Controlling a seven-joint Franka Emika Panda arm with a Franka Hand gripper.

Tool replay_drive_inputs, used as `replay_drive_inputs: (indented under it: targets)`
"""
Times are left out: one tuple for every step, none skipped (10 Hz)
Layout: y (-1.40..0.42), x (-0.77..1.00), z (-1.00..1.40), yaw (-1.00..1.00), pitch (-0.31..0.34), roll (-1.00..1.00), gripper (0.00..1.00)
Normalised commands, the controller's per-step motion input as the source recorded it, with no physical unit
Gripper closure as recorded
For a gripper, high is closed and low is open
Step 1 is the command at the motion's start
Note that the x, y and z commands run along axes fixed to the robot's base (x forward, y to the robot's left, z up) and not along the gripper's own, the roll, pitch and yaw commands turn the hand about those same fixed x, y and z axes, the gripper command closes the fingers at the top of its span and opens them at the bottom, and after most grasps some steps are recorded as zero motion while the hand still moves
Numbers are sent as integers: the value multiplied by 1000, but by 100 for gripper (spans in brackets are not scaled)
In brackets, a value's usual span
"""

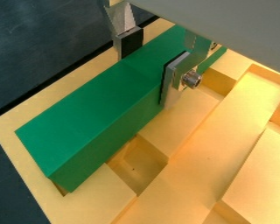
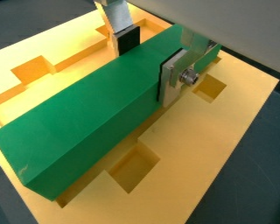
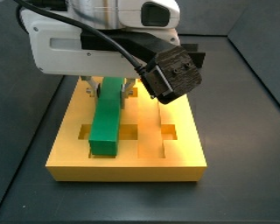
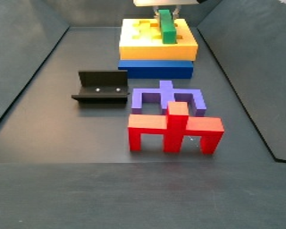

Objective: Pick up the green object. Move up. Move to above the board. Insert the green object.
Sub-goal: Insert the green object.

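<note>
The green object is a long green bar lying lengthwise over a groove of the yellow board. My gripper straddles the bar near its middle. One dark pad presses one side and the silver finger presses the other, so it is shut on the bar. The other wrist view shows the same grip on the bar, with square holes of the board on both sides. In both side views the bar rests low on the board.
The board stands on the table. In front of it are a blue block, the dark fixture, a purple piece and a red piece. The black wrist camera housing hangs over the board's right side.
</note>
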Motion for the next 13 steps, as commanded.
replay_drive_inputs:
  targets:
    - [-123, 0, -274, 0, -23, 97, 100]
    - [-97, -11, -303, 0, -13, 144, 100]
    - [0, -26, -340, 0, 0, 201, 100]
    - [0, -14, -374, 0, 0, 227, 100]
    - [0, -29, -406, 0, 0, 231, 100]
    - [31, -66, -329, 0, 0, 143, 100]
    - [0, -46, -323, 57, -3, 104, 100]
    - [0, 0, -466, 77, -24, 60, 100]
    - [-66, 0, -411, 26, -54, 0, 100]
    - [-120, 0, -360, 6, -54, 0, 100]
    - [0, -40, -531, -23, -89, -4, 100]
    - [0, 0, -531, -9, -101, -61, 100]
    - [0, 0, -523, 0, -99, -59, 100]
